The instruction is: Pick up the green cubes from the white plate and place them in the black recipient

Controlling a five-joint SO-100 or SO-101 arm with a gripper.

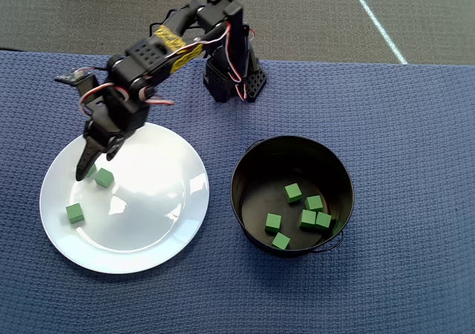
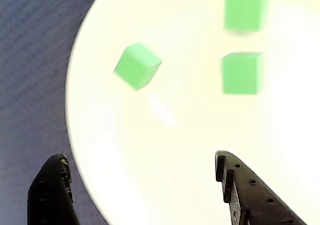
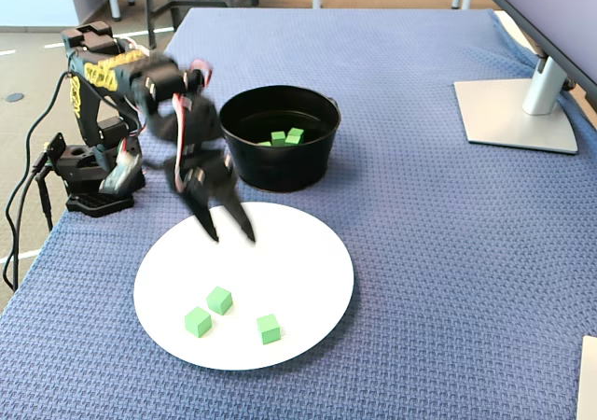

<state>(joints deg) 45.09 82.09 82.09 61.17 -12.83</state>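
The gripper (image 3: 233, 236) hangs over the white plate (image 3: 308, 261) with its fingers spread apart and nothing between them. Three green cubes (image 3: 219, 300) lie on the plate, clear of the fingertips in the wrist view (image 2: 137, 66). The black pot (image 1: 249, 174) stands beside the plate on the blue cloth (image 1: 415, 126), with six more cubes (image 1: 293, 192) on its bottom.

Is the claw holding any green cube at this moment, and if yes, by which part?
No, nothing is held. The claw is open and empty above the white plate; the three green cubes there lie free.
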